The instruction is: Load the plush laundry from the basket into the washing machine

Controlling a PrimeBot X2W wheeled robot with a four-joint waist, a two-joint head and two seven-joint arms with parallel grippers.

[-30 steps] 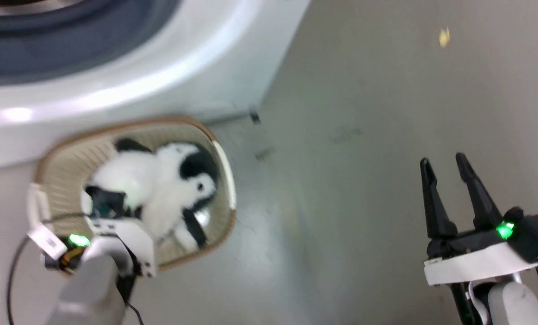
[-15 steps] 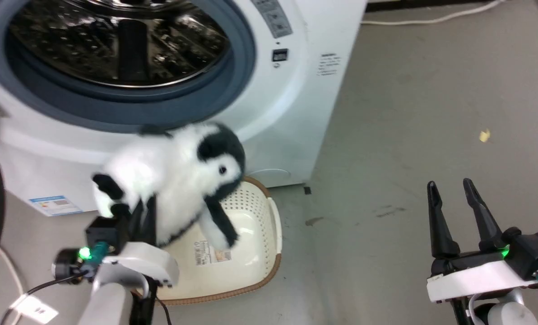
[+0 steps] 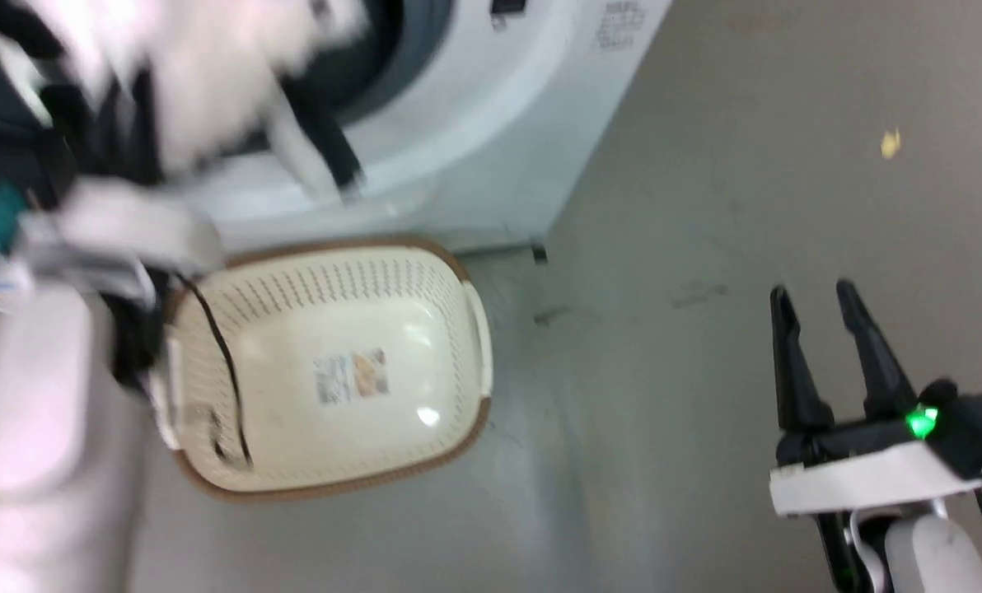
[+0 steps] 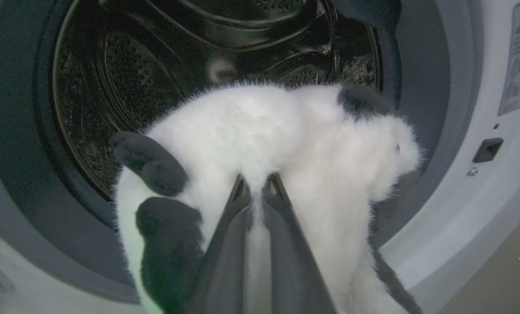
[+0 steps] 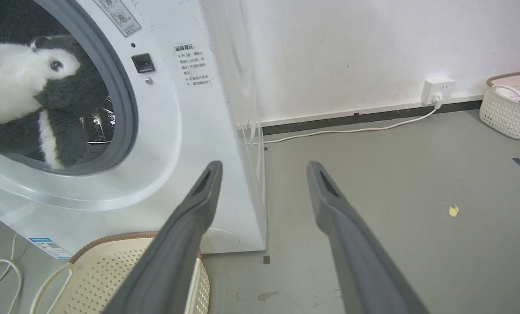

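Observation:
My left gripper (image 4: 256,185) is shut on the white belly fur of the plush laundry (image 4: 286,139), a black-and-white penguin toy held right at the mouth of the washing machine (image 4: 473,78), in front of the dark steel drum (image 4: 124,74). In the right wrist view the plush laundry (image 5: 20,93) hangs across the door opening. It is a blur at the head view's upper left (image 3: 203,91). The cream basket (image 3: 458,272) stands on the floor below the washing machine (image 3: 491,123), with only a label sticker inside. My right gripper (image 3: 812,296) is open above bare floor, empty.
A white cable (image 5: 351,128) runs along the wall to a socket (image 5: 436,89). Another woven basket (image 5: 511,113) with clothes stands at the far right. A yellow scrap (image 5: 453,210) lies on the grey floor. A black cable (image 3: 223,354) drapes over the basket.
The left arm has lifted the plush laundry from just above the basket up to the washer's opening. The head camera has shifted. The right gripper stays open in the same place.

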